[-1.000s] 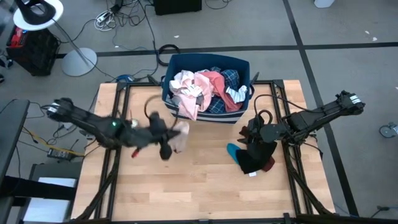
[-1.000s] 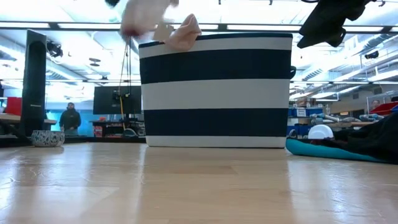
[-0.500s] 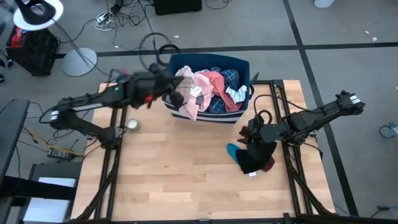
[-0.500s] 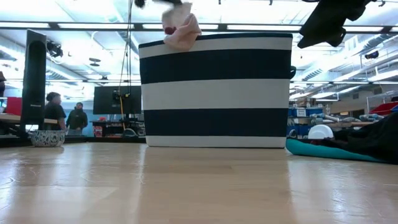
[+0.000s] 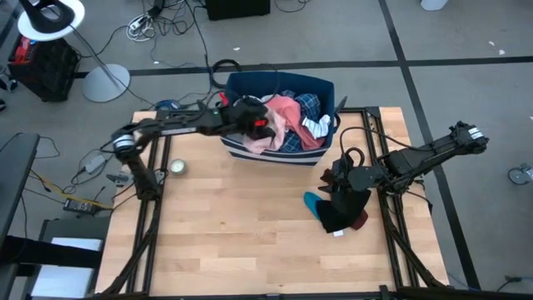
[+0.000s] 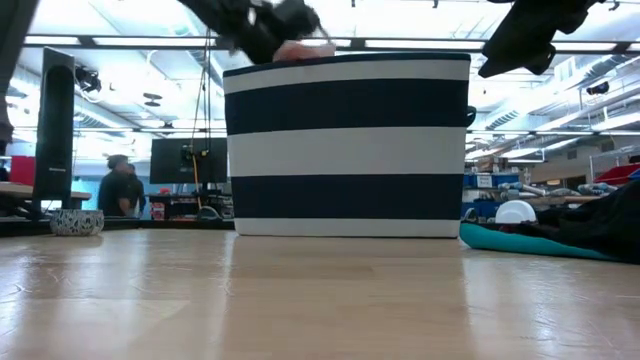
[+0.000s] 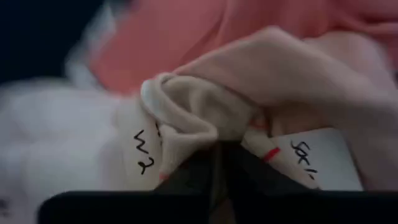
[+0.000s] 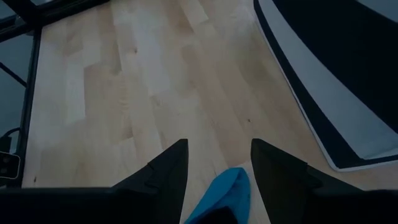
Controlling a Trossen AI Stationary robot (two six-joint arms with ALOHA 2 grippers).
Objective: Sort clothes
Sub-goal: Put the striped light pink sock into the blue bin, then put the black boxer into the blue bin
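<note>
A dark blue bin with a white stripe (image 5: 321, 87) (image 6: 345, 150) stands at the table's far middle, holding pink, white and plaid clothes. My left gripper (image 5: 254, 125) (image 7: 219, 155) reaches from the left over the bin's left part, shut on a cream-pink garment (image 7: 205, 106) that carries white handwritten tags. My right gripper (image 5: 340, 179) (image 8: 217, 155) hovers open at the right, above a pile of dark clothes (image 5: 341, 212) and a teal piece (image 5: 311, 202) (image 8: 227, 193) lying on the table. My left gripper has a bunched fold of the cream-pink garment (image 7: 199, 134) pinched between its two fingers. The fingers slant downward from the table's left into the bin. The garment lies against the pink and white clothes there; how many layers are held cannot be told.
A small round bowl (image 5: 176, 167) (image 6: 75, 222) sits near the table's left edge. Bare wooden table (image 5: 250, 242) spreads in front of the bin. A pink piece hangs over the bin's front rim (image 5: 262, 143). People stand far behind the table (image 6: 120, 190).
My left gripper has swung from over the table in front of the bin's left corner toward the far edge and rightward over the bin, then dipped down. The cream-pink garment went with it and now sits down among the bin's clothes.
</note>
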